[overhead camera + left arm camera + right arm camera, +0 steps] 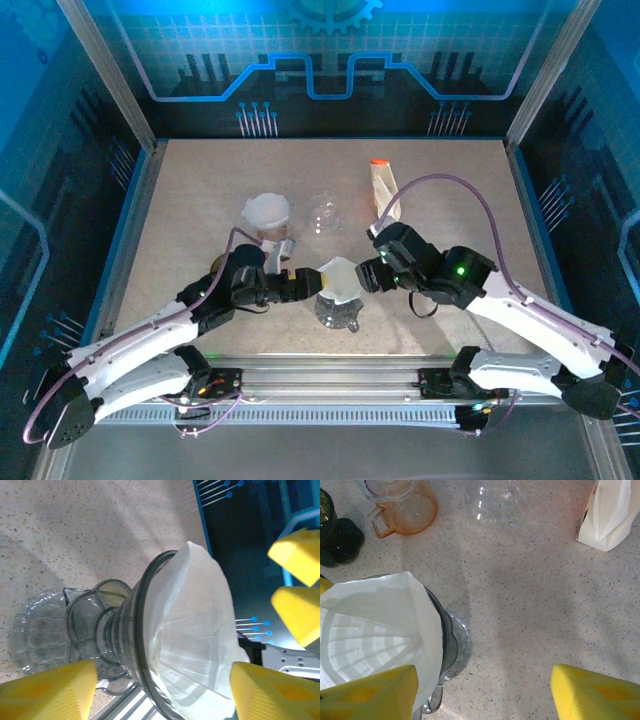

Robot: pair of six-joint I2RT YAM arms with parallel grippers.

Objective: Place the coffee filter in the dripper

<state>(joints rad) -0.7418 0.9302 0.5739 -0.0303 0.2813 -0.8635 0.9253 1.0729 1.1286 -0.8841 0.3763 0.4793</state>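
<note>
The white paper coffee filter (337, 272) sits spread inside the smoky clear dripper (142, 645), which stands on a glass carafe (45, 635). In the right wrist view the filter (375, 625) lines the dripper's (451, 640) cone, and its edge rises above the rim. My left gripper (162, 692) is open, with its yellow pads (50, 690) on either side of the dripper and filter (195, 630), clear of both. My right gripper (482, 695) is open just right of the dripper, its left pad (370, 695) close beside the filter's edge. In the top view the left gripper (305, 283) and right gripper (368, 275) flank the dripper.
An orange pitcher (405, 510) with another dripper on it (267, 215) stands behind. A clear glass vessel (495, 500) is beside it. A pack of filters (612, 515) lies at the back right. A dark green object (335, 535) stands at the left. The cage's frame posts (110, 75) border the table.
</note>
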